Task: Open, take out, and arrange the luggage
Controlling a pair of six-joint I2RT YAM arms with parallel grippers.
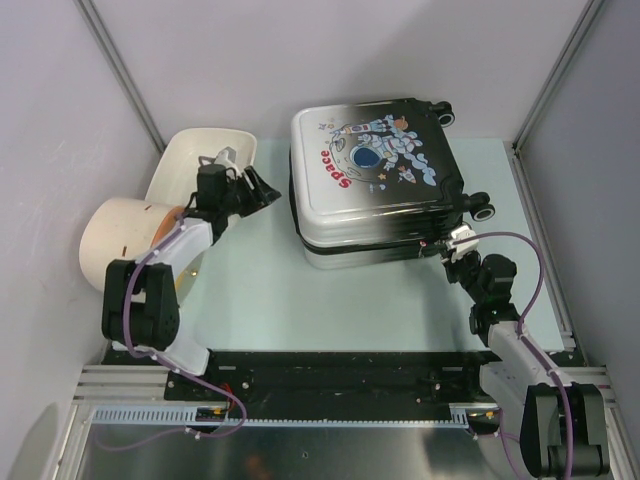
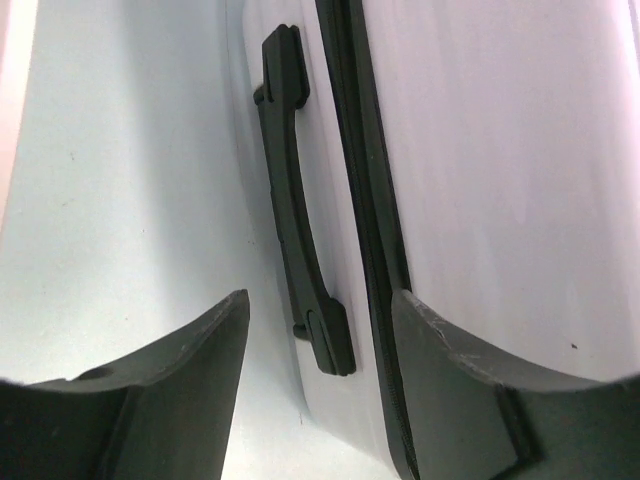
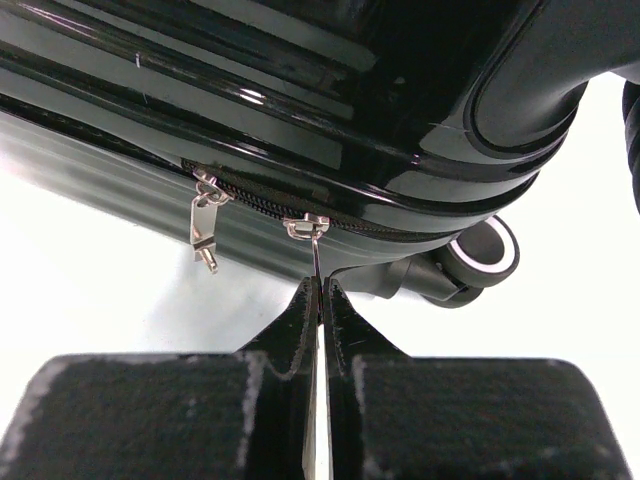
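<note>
The luggage (image 1: 375, 180) lies flat and closed on the table, astronaut "Space" print facing up, its shell white on the left and black on the right. My left gripper (image 1: 262, 188) is at its left side. In the left wrist view this gripper (image 2: 320, 300) stands open, with the black side handle (image 2: 290, 180) and the zipper seam (image 2: 365, 200) between its fingers. My right gripper (image 1: 455, 243) is at the near right corner. It is shut (image 3: 321, 285) on a thin metal zipper pull (image 3: 316, 245). A second pull (image 3: 205, 225) hangs free to its left.
A cream plastic tub (image 1: 205, 155) sits behind the left arm. A cream cylinder (image 1: 120, 240) with an orange end lies beside that arm. Black wheels (image 1: 483, 208) stick out on the luggage's right side. Enclosure walls and frame posts close in left, right and back.
</note>
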